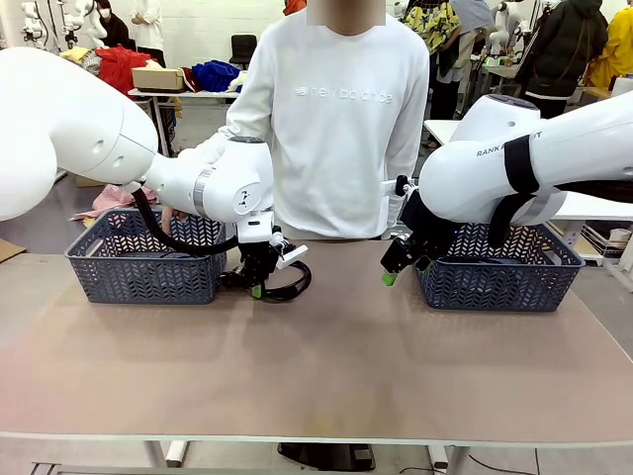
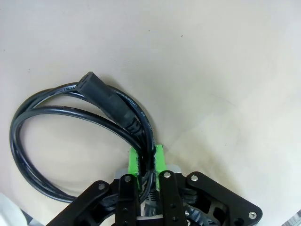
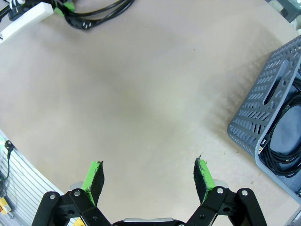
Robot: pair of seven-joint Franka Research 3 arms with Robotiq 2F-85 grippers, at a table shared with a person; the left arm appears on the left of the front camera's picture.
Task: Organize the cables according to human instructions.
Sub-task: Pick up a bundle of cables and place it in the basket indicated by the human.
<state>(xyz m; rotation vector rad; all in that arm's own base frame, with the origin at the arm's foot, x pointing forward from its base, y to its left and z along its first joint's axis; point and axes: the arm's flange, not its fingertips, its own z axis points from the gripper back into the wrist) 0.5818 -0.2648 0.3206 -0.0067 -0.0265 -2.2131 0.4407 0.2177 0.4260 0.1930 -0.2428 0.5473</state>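
One black coiled cable [image 1: 290, 284] lies on the table between the two baskets. In the left wrist view its loop [image 2: 28, 155] spreads to the left, and a chunky plug [image 2: 101, 92] rests across it. My left gripper [image 1: 258, 285] [image 2: 146, 162] is down at the table, shut on two strands of this cable between its green pads. My right gripper [image 1: 393, 267] [image 3: 149, 181] hangs open above bare table, just left of the right basket, with nothing between its fingers. More black cables [image 3: 284, 141] lie coiled inside that basket. The gripped cable [image 3: 96, 12] also appears far off in the right wrist view.
A grey lattice basket [image 1: 138, 267] stands at the back left and another [image 1: 495, 282] [image 3: 268, 106] at the back right. A person in a white sweatshirt [image 1: 336, 119] stands behind the far edge. The near half of the table [image 1: 316, 376] is bare.
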